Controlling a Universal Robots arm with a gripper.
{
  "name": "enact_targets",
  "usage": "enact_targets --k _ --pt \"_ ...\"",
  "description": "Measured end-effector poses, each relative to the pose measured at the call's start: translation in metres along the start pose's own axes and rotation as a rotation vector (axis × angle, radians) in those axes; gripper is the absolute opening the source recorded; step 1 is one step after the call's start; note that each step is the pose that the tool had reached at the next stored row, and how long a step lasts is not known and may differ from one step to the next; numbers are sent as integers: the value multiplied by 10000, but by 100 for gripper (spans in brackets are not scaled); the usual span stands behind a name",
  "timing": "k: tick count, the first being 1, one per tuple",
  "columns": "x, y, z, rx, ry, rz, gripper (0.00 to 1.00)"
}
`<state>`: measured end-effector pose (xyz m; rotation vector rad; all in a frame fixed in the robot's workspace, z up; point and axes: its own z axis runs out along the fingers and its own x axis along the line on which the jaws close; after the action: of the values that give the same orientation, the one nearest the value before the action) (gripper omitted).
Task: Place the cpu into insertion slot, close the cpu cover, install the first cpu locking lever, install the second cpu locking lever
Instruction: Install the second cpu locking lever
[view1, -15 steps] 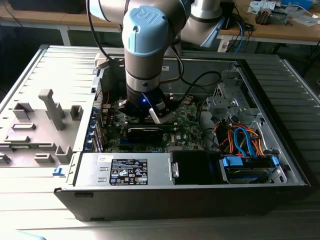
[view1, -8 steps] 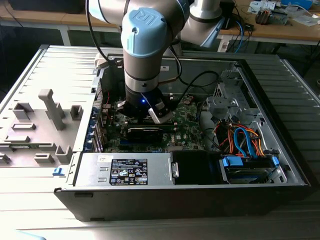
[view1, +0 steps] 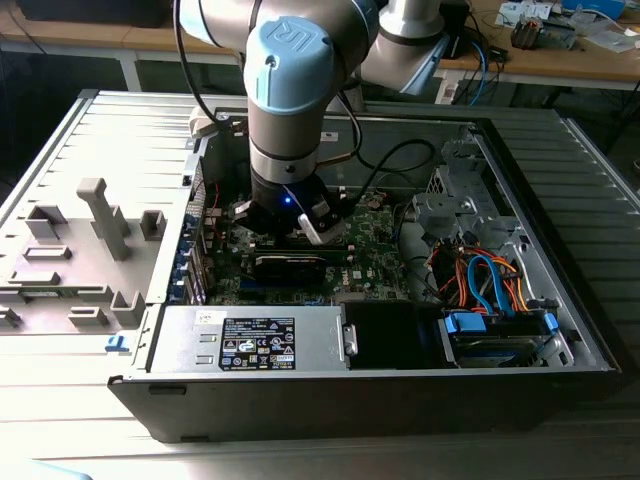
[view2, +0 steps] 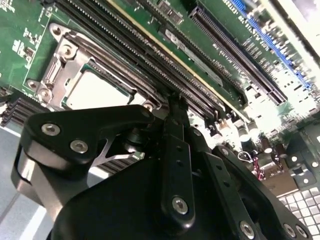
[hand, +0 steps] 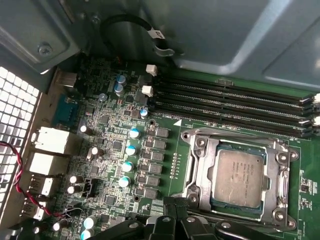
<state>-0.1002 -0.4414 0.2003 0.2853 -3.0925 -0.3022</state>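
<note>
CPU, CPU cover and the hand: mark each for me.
cpu (hand: 239, 177), first wrist view, middle of its grey metal top.
cpu cover (hand: 200, 172), first wrist view, bare side bar of the frame.
hand (view2: 175, 107), second wrist view, at the fingertips.

Exterior view high above the open computer case (view1: 400, 360) — both wrist views close over its motherboard (hand: 125, 165).

no print is legible (labels on the power supply (view1: 255, 340) blur).

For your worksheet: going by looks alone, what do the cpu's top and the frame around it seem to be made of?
The cpu top looks like matte grey metal, with a dull, even sheen. The cpu cover framing it looks like bare silvery sheet metal, showing brighter glints along its edges. Both are judged by look only.
</note>
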Motion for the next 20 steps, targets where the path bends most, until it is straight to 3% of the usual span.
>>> enact_targets --k 4,6,7,10,12,17,20 --pt "1 2 12 42 6 -8 11" --pt "7 5 4 119 -4 -11 11" --pt "9 7 -23 182 -3 -11 11" --pt "5 28 -124 225 9 -10 11" --pt "-18 30 -133 273 20 -7 11" --pt "-179 20 -135 291 127 15 11" --pt "-312 11 -133 272 225 33 11"
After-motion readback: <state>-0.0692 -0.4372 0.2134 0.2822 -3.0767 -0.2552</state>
